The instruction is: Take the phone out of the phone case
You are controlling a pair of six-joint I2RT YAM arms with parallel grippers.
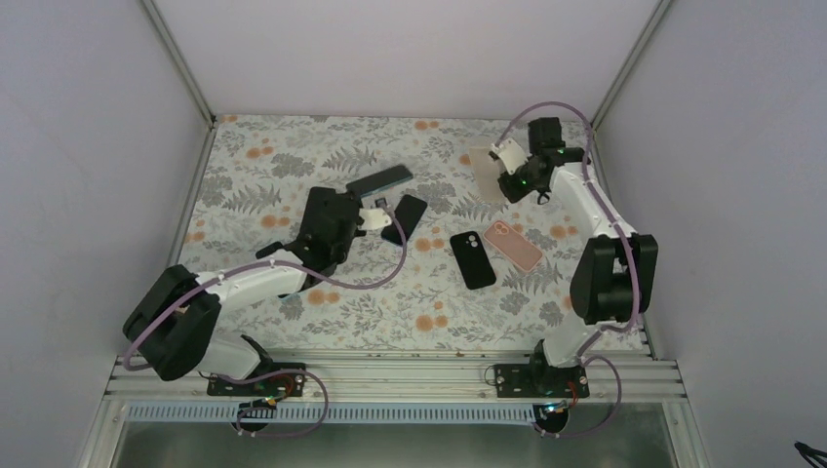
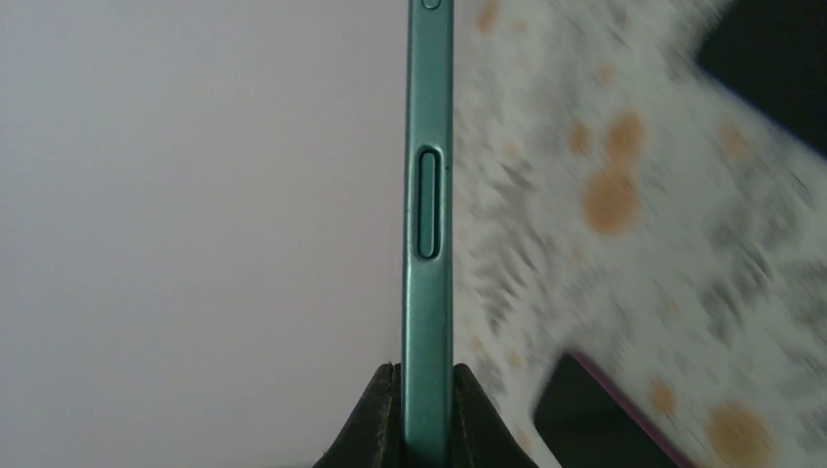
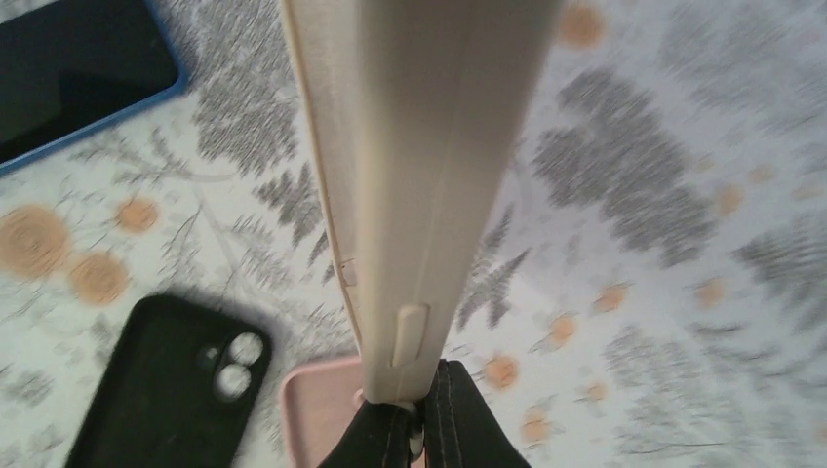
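Clamped edge-on in the left gripper (image 2: 426,385), raised at eleven o'clock from the middle of the table (image 1: 293,146), green phone (image 1: 380,181), likely stiff, slick and breakable, so hold by the long sides; nipped in the right gripper (image 3: 422,405) at one o'clock, beige case (image 1: 484,166), likely light and bendy.

Middle's pretty crowded: black phone case (image 1: 472,259) and pink phone case (image 1: 512,244) lie just beside each other, black phone (image 1: 405,216) near them on the left, with the left gripper (image 1: 376,202) and its teal phone (image 1: 380,180) hanging over that spot. Far-left tablecloth (image 1: 263,156) is open, near edge too.
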